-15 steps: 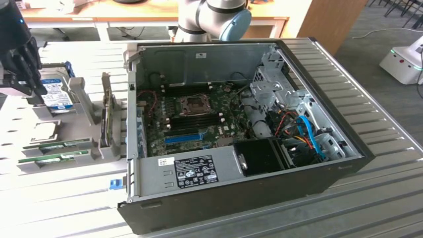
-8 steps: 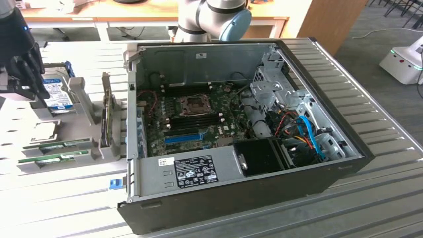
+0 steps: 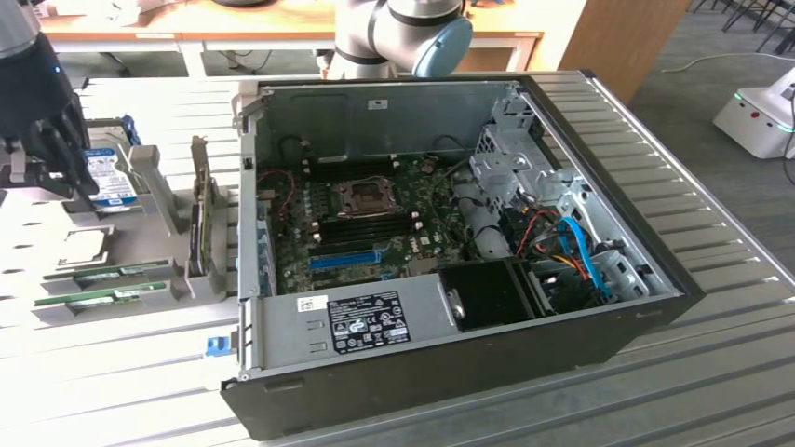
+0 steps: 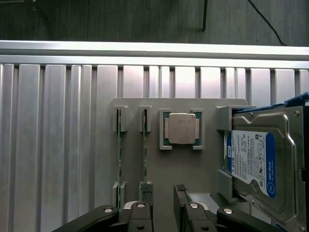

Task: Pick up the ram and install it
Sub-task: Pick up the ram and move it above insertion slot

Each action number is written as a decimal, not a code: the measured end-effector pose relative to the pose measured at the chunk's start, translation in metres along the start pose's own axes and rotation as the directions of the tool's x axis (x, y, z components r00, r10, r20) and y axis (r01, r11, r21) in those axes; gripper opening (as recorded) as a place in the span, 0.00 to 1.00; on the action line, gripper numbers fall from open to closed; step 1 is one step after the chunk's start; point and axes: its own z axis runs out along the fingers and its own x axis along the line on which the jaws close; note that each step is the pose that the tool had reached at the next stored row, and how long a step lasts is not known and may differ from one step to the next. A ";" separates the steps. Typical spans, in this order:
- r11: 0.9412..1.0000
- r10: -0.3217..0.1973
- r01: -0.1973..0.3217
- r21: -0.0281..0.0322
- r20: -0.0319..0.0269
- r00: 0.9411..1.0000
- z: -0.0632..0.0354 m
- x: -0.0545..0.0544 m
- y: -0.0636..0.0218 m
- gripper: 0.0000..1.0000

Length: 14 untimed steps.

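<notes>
Arm [image 3: 395, 33]: grey joints with a blue cap, standing upright behind the far wall of the computer case [image 3: 497, 368]. Tool [image 3: 47, 172]: black, pointing down, hanging off the case's side at the exterior view's left, clear of it. Fingers [image 4: 140, 218] a little apart, nothing between them.

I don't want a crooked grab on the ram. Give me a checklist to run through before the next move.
1. Gripper open and empty: ok.
2. Inner ram stick and outer ram stick standing on edge in the holder: ok.
3. Inner ram stick centred between the fingers: not ok, it lies by one finger.
4. Computer case open, motherboard exposed: ok.
5. Memory slots free: ok.
</notes>
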 end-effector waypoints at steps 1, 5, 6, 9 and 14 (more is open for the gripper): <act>1.000 0.000 0.000 0.000 0.000 1.000 0.0014 0.000 -0.0001 0.31; 1.000 0.000 0.000 0.000 0.000 1.000 0.0076 0.000 -0.0003 0.31; 1.000 0.000 0.000 0.000 0.000 1.000 0.0092 0.000 -0.0004 0.31; 1.000 0.000 0.000 0.000 0.000 1.000 0.0136 0.000 -0.0006 0.31; 1.000 0.000 0.000 0.000 0.000 1.000 0.0249 0.000 -0.0011 0.31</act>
